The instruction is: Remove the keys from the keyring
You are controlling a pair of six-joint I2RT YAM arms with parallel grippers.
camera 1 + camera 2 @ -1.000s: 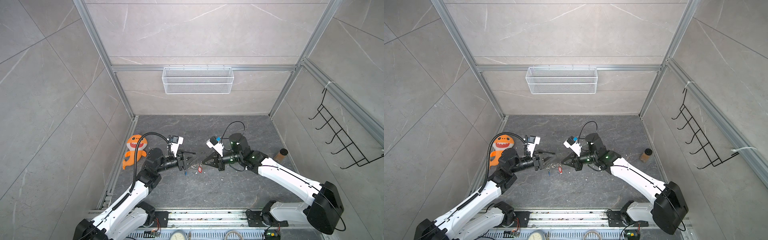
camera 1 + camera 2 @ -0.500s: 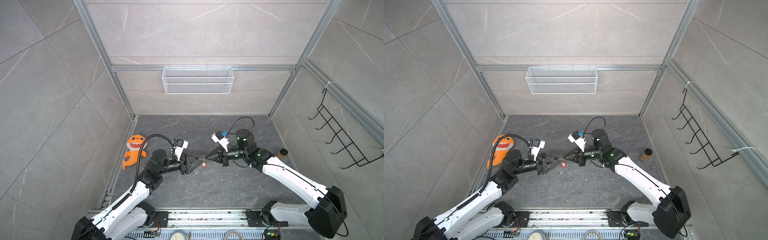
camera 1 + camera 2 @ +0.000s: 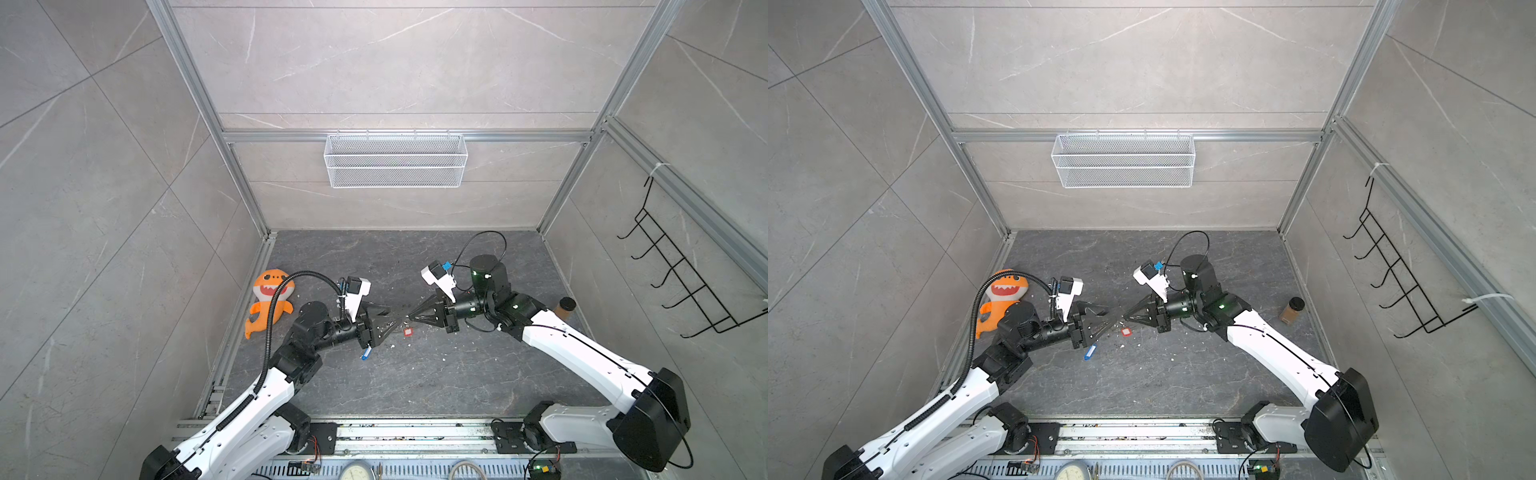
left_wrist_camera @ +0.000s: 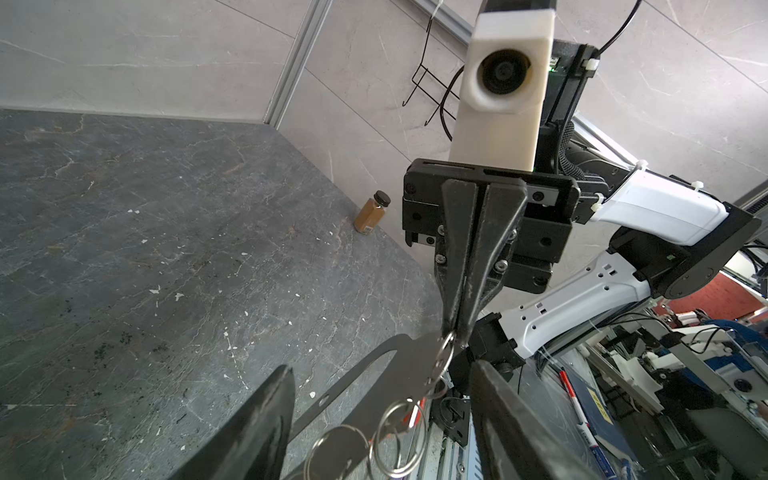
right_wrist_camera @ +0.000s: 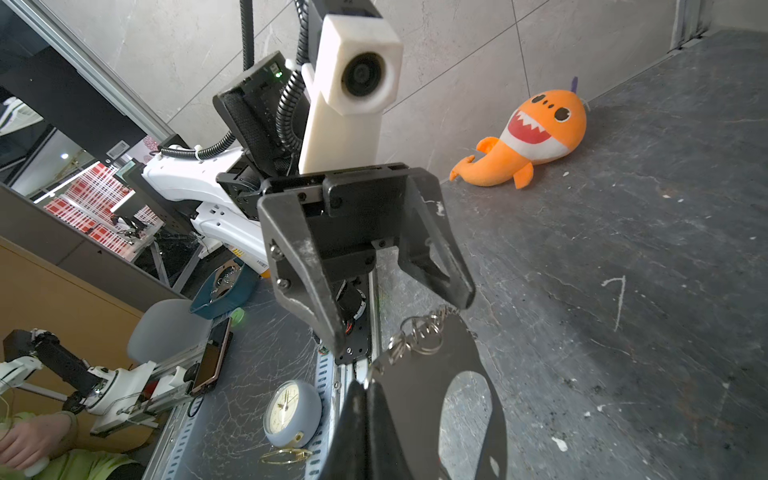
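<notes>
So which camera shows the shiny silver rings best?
The left wrist view: the chain of silvery metal rings looks big and sharp. The right wrist view shows it smaller; both top views show a speck.

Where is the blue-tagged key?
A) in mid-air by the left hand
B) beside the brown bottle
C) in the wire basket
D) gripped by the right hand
A: the blue-tagged key is in mid-air just below the left hand, with nothing gripping it.
</notes>
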